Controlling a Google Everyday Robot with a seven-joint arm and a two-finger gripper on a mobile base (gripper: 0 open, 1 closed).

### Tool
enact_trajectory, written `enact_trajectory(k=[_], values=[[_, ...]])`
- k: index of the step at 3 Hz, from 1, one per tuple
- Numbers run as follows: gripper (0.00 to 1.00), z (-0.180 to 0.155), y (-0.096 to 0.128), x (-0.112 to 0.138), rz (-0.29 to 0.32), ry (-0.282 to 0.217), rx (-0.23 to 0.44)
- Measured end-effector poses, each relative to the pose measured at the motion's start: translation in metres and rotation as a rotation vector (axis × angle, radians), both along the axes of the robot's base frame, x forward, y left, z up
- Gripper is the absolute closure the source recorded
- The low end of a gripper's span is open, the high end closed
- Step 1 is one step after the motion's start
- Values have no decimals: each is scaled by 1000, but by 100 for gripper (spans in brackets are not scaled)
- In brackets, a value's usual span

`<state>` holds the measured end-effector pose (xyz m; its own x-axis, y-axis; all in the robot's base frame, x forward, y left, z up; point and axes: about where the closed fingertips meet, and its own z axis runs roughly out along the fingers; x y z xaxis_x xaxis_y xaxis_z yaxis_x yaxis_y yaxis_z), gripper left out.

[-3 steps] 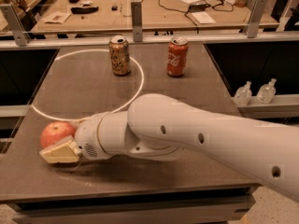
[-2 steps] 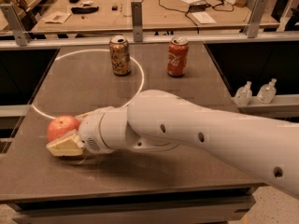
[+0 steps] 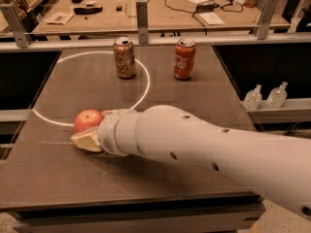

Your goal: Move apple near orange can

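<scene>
The red-orange apple (image 3: 87, 120) is over the near left part of the dark table (image 3: 209, 101), on the white ring line. My gripper (image 3: 90, 128) reaches in from the right on a thick white arm. Its cream fingers (image 3: 86, 141) sit on either side of the apple and are closed on it. The brownish-orange can (image 3: 125, 57) stands upright at the table's far middle, well beyond the apple and a little to its right.
A red Coca-Cola can (image 3: 184, 58) stands upright right of the orange can. A white ring (image 3: 145, 86) is marked on the table. Two small clear bottles (image 3: 265, 97) sit on a ledge off the right edge. A rail and a cluttered desk lie behind.
The gripper has moved to the right and slightly farther in, and the apple has moved with it between the fingers. The two cans have not moved.
</scene>
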<state>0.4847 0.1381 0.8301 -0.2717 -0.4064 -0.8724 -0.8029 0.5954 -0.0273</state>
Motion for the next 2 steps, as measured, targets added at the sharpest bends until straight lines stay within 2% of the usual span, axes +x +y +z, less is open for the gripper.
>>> enact_trajectory(k=[1, 2], values=[[100, 8, -17, 21, -133, -33, 53], [100, 18, -17, 53, -258, -68, 126]])
